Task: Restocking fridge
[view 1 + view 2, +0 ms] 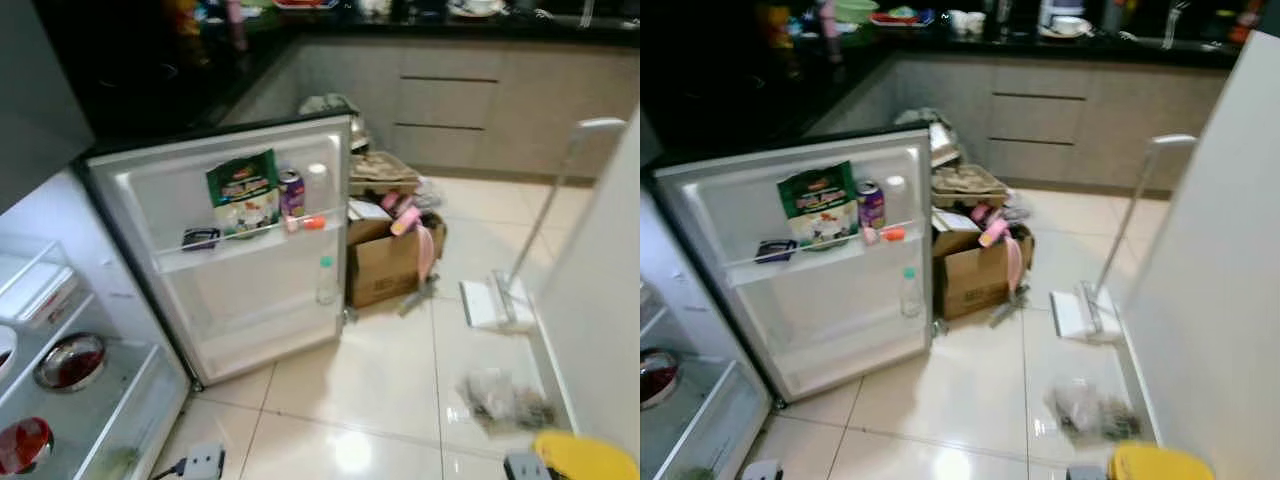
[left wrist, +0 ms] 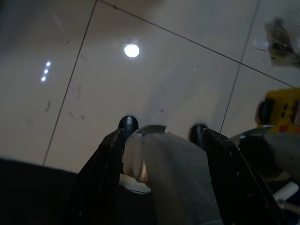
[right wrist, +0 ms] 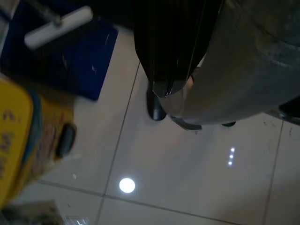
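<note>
Left gripper [image 2: 161, 140]: two black fingers standing apart and empty, held low over the glossy cream floor tiles [image 2: 154, 79]. Right gripper [image 3: 187, 105]: seen against a grey cylindrical body [image 3: 243, 70]; finger state cannot be told.

Small white fridge [image 1: 130, 330] lies at 9 o'clock, its open white door [image 1: 250, 250] at 11. Green snack bag [image 1: 243, 192] and purple can [image 1: 291, 191] are seen on the door shelf. Brown cardboard box of supplies [image 1: 385, 262] stands at 12, just beside the door edge.

Step judged: moving to the fridge, no stock in the grippers. Next move calls for a turn towards 9 o'clock and a raised reach to a free shelf
</note>
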Available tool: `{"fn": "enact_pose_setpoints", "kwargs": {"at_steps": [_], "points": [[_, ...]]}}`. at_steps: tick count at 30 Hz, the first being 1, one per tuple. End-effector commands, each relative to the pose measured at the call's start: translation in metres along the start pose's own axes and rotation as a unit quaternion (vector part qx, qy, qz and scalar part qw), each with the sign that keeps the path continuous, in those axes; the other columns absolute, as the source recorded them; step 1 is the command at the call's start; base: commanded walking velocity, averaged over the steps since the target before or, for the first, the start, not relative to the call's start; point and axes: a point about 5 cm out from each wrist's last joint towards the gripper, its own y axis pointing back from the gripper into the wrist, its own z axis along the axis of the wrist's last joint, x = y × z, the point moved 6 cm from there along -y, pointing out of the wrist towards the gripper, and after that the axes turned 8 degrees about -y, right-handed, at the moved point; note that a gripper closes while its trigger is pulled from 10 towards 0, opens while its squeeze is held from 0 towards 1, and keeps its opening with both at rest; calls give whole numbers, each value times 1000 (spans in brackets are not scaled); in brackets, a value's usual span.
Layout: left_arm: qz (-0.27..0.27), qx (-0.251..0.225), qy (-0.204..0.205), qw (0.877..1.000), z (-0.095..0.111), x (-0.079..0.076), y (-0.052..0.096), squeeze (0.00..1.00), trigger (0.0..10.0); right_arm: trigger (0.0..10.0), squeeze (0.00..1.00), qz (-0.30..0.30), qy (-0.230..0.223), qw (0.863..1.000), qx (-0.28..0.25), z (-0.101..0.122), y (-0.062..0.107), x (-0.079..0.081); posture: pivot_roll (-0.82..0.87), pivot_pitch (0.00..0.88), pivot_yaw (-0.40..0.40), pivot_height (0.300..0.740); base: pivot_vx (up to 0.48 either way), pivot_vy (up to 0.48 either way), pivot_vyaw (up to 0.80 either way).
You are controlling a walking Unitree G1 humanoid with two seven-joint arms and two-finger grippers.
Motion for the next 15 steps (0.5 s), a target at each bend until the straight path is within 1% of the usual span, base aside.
{"fn": "enact_pose_setpoints", "kwargs": {"at_steps": [1, 10, 15], "points": [[-1, 14, 1, 1000, -9, -1, 2, 0, 10000, 10000, 0, -1, 2, 1000, -1, 1, 1, -2, -50, 0, -10, 740, 0, -435, 688], [-2, 15, 3, 1000, -10, -2, 1, 0, 10000, 10000, 0, -4, 13, 1000, -8, 4, 0, -3, -55, 0, -9, 740, 0, -436, 658], [-2, 16, 0, 1000, -10, -3, 1, 0, 10000, 10000, 0, -8, 17, 1000, -16, 10, 0, -3, -58, 0, -7, 740, 0, -434, 0]]}}
